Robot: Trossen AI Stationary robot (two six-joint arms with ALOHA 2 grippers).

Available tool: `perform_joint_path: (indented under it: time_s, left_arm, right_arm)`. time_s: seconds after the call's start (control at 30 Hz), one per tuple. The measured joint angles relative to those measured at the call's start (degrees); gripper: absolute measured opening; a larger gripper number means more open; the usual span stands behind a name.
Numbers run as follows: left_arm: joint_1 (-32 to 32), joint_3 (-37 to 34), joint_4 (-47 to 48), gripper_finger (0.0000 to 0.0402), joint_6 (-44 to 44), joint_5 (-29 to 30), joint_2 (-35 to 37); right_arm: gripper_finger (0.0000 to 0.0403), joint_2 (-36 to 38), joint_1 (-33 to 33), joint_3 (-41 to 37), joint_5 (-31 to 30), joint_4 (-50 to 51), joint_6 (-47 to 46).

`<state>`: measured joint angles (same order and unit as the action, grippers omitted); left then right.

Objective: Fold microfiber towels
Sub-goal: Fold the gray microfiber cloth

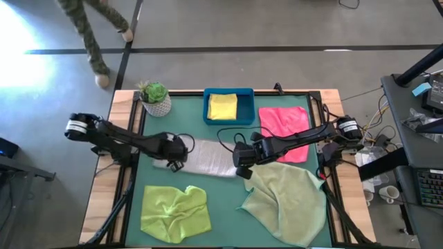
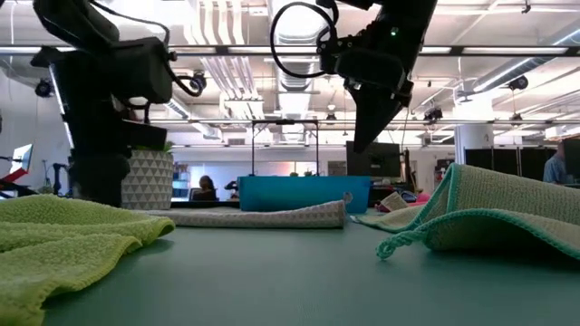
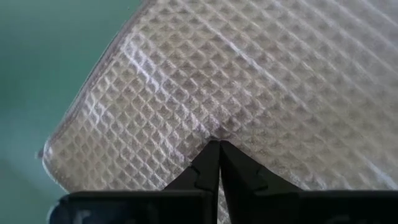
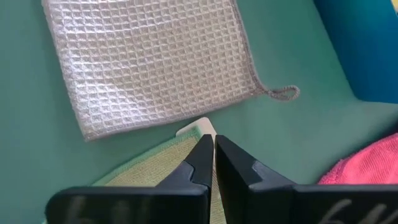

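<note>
The light grey towel (image 1: 204, 159) lies folded into a flat strip at the table's middle; it also shows in the low view (image 2: 263, 215). My left gripper (image 1: 176, 163) is shut with its tips on the towel's left end. My right gripper (image 1: 242, 171) is shut and empty. It hangs well above the table (image 2: 362, 136), over the corner of the pale sage towel (image 4: 193, 134) beside the grey towel's right end. The sage towel (image 1: 287, 200) lies rumpled near right, the lime towel (image 1: 174, 213) near left, the pink towel (image 1: 285, 123) far right. The yellow towel (image 1: 223, 106) lies in the blue tray (image 1: 208, 111). My left gripper presses its shut fingertips (image 3: 214, 152) down on the grey towel's top face (image 3: 214, 127), near its left end and a little in from the edges. The fingers come from above, slanting from the table's left. The towel lies flat on the table.
A potted plant (image 1: 155, 97) stands at the far left corner. A person (image 1: 97, 34) walks on the floor beyond the far edge. Bare green table shows between the lime and sage towels at the near edge.
</note>
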<state>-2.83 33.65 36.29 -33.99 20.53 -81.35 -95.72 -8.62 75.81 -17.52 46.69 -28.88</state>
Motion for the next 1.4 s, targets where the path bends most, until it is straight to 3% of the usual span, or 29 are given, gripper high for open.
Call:
perform_joint_path:
  time_s: [0.5,0.67,0.83,1.03,1.23,1.4]
  left_arm:
    - [18.5,0.61,-6.12,0.0,21.7,4.61,-0.87]
    - [22.13,1.97,-4.29,0.0,23.8,4.32,0.97]
    - [20.92,4.51,-4.18,0.0,18.9,-3.25,5.3]
    - [16.52,4.39,-13.95,0.0,9.76,-13.18,10.3]
    - [8.85,4.35,-23.06,0.0,4.31,-14.01,10.28]
    - [3.47,4.37,-30.29,0.0,-1.05,-14.0,7.83]
  right_arm:
    - [0.0008,0.0,0.0,0.0,0.0,-0.74,-1.06]
    - [0.0008,0.0,0.0,0.0,0.0,-0.7,-1.03]
    - [0.0008,0.0,0.0,0.02,0.0,-0.5,-0.92]
    - [0.0008,0.0,0.02,0.02,0.0,-0.3,0.39]
    - [0.0008,0.0,0.35,0.02,0.07,-0.26,6.21]
    - [0.0008,0.0,1.76,0.0,3.81,-0.25,11.43]
